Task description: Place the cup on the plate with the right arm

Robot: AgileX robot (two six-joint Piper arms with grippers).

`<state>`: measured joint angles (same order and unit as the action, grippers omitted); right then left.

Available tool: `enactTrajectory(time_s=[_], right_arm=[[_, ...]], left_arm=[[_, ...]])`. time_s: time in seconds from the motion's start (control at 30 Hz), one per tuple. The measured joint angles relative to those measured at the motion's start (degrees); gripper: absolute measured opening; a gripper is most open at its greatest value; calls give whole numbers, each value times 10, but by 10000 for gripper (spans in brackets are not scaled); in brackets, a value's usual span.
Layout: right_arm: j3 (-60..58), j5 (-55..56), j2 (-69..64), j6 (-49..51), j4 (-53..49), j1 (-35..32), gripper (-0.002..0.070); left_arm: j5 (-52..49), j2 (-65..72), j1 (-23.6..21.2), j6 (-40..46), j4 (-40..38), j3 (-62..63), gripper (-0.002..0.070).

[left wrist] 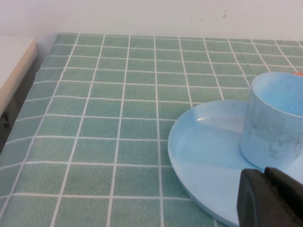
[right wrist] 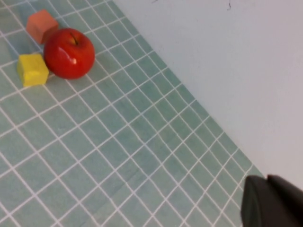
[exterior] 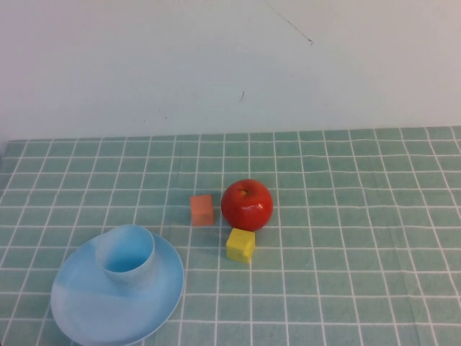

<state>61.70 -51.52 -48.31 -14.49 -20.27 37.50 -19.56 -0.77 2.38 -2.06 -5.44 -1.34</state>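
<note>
From the high view: cup (exterior: 126,254) stands upright on the plate (exterior: 86,310), toward the plate's far side, at the counter (exterior: 360,252) near-left. Neither arm shows here. Count: 1 cup, 1 plate, 1 red apple (exterior: 247,204), 1 orange block (exterior: 202,210), 1 yellow block (exterior: 240,245). Orange block sits just left of the apple; yellow block just in front of it. Judged from placement, the put-down looks complete.

Left wrist view: cup (left wrist: 277,120) rests inside the plate (left wrist: 203,156), base flat on it. Left claw (left wrist: 270,198) shows as a dark mass at the frame edge, near the plate rim; finger spread cannot be told, nothing seen held.

Right wrist view: right claw (right wrist: 272,201) shows only as a dark corner, well apart from apple (right wrist: 69,53), yellow block (right wrist: 32,69) and orange block (right wrist: 41,25). Cup and plate not visible. Opening cannot be told; no object in it.

Handling est.: cup looks like thin plastic, so light, fairly stiff, smooth and prob. slippery, not fragile. Grip across the wall near the rim, moderate force, since the taper may let it slip.
</note>
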Motion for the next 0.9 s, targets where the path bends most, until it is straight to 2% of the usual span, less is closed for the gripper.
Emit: enactTrajectory(time_s=[0.23, 0.4, 0.6, 0.9], right_arm=[[-177, 31, 184, 21, 48, 0, -2], [-251, 31, 283, 22, 94, 0, -2], [-269, 31, 343, 22, 102, 0, -2], [-269, 31, 350, 36, 138, 0, -2]], left_arm=[[0, 0, 0, -1, 0, 0, -3], [0, 0, 0, -1, 0, 0, -3], [0, 0, 0, -1, 0, 0, -3], [0, 0, 0, -1, 0, 0, -3]])
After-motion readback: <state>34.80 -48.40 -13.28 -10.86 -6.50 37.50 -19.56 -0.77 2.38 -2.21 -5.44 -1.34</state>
